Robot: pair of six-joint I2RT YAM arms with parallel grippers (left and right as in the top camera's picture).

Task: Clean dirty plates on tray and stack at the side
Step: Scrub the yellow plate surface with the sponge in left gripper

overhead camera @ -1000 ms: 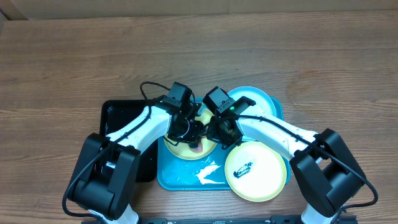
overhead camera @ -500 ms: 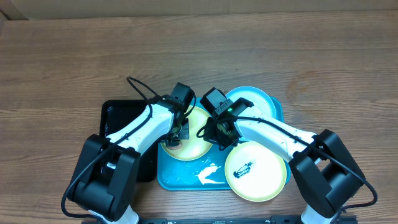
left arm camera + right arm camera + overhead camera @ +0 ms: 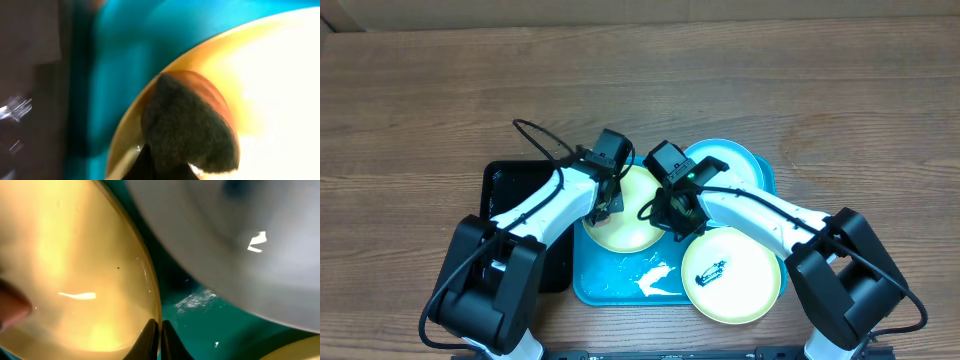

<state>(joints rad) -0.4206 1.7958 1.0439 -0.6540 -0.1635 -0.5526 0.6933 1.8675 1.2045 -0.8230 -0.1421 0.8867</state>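
Seen from above, a bright blue tray (image 3: 605,278) lay on a wooden desk (image 3: 720,80), close to the two arm bases, with white streaks (image 3: 655,278) on its wet floor. A black tray (image 3: 510,185) sat touching its left side. Three plates rested on the blue tray. A yellow plate (image 3: 630,225) lay at the left, a blue plate (image 3: 735,160) at the far right, and a smudged plate (image 3: 745,285) hung over the near right corner, a dark mark (image 3: 712,270) on its pale centre. Both arms met over the yellow plate. The left tool (image 3: 604,205) was clamped on a dark grey pad (image 3: 190,125) with a brownish back, pressed against the inside of that plate's left rim. The right tool (image 3: 160,330) had its fingers drawn together on the plate's right rim, pinching the thin edge, with the blue plate just beside it.
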